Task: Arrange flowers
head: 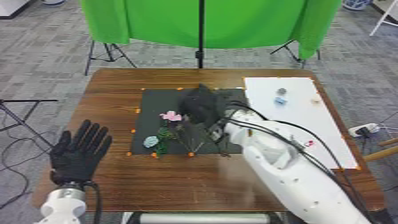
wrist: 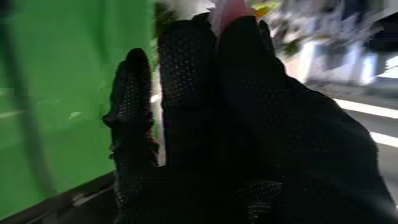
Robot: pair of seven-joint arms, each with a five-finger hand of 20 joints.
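At lower left, my left hand is spread flat. Beyond it, left of centre, I see the pale blue flower and pink flower on the black mat. Mid-frame, my right hand has straight fingers pressed close, something pink at their tips.

Head view downward, right wrist close-up, green cloth seemingly shared

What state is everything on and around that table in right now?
left hand: open, fingers spread
right hand: over the mat, grip unclear
pink flower: lying down
pale-blue flower: lying down
black mat: flat, partly covered
white sheet: flat
green cloth: hanging
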